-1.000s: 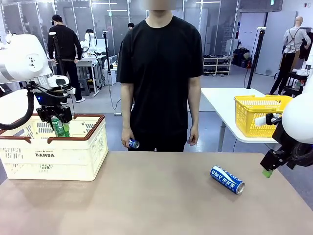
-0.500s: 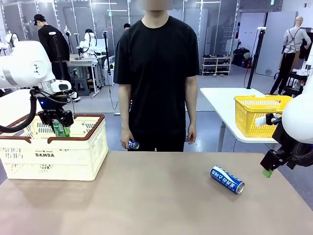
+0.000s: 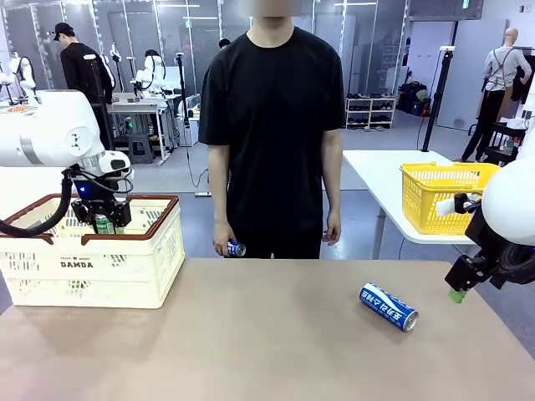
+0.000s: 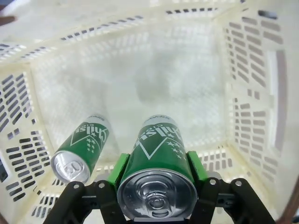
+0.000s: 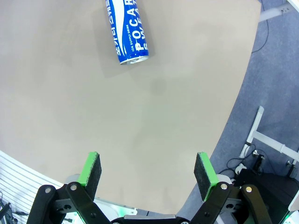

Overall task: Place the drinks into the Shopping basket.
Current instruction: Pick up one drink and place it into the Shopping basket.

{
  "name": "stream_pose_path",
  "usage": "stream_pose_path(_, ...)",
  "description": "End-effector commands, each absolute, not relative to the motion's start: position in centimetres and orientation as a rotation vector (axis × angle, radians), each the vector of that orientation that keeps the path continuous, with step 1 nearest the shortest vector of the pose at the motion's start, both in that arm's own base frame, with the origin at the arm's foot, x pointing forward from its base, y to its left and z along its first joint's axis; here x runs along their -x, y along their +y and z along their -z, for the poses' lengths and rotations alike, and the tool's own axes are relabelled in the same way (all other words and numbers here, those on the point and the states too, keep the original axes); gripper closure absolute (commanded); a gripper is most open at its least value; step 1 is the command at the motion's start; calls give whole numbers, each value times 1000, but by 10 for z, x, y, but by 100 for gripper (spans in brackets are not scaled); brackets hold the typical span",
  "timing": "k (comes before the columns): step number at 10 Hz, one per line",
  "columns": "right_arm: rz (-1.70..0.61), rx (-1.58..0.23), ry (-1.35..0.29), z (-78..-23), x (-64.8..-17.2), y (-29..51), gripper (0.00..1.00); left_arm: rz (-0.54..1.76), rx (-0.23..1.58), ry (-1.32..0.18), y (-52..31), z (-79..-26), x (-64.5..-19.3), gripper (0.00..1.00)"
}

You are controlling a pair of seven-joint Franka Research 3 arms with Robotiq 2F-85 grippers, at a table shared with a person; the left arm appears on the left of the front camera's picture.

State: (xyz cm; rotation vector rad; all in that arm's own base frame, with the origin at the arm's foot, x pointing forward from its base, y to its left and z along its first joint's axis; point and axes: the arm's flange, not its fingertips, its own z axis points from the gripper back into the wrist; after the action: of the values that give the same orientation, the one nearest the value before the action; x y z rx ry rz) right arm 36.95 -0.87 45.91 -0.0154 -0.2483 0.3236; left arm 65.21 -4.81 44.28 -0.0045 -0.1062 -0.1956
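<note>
Left tool (image 3: 100,220) is down inside the Shopping basket (image 3: 125,267), and it has a green can (image 4: 159,154) clamped between its green pads (image 4: 120,167), silver top facing up at the wrist camera and the body pointing down at the basket floor. Right alongside it in the basket, a second green can (image 4: 81,147), close by but not touching the held one; whether it stands straight or leans, I cannot tell from this angle. The basket sits at the left end of the worktop (image 3: 251,351), with its DAMDA side facing the front camera. Over to the other side: the blue can (image 3: 388,307) lies on its side on the worktop, right of the middle, out in the open with nothing touching it. The right tool (image 5: 147,161) hangs at the worktop's right edge, jaws spread wide with nothing between them, and the blue can is well apart from it, up near the top of its wrist view. At the far side stands a person (image 3: 272,125) in a black shirt, arms down, one hand (image 3: 224,237) holding a small blue can (image 3: 236,248) at hip height. Behind to the right, a yellow mesh basket (image 3: 443,196) rests on a separate white table.
</note>
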Motion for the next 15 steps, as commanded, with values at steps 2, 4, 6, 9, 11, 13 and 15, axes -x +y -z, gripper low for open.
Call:
stream_pose_path(2,-337,16,-246,-460,-369,-10,0,134,-21,-145,-54,-422,-649,40)
stream_pose_path(4,-337,16,-246,-460,-369,-10,0,140,-3,-134,-54,-409,-651,40)
stream_pose_path(6,-337,16,-246,-460,-369,-10,0,141,10,-114,-53,-398,-651,40)
stream_pose_path(9,-337,16,-246,-460,-369,-10,0,133,-23,-96,-47,-385,-650,40)
stream_pose_path(11,-337,16,-246,-460,-369,-10,0,134,-25,-78,-46,-378,-650,40)
stream_pose_path(13,-337,16,-246,-460,-369,-10,0,122,-33,-80,-46,-375,-649,40)
stream_pose_path(15,-337,16,-246,-460,-369,-10,0,121,-32,-75,-43,-371,-647,40)
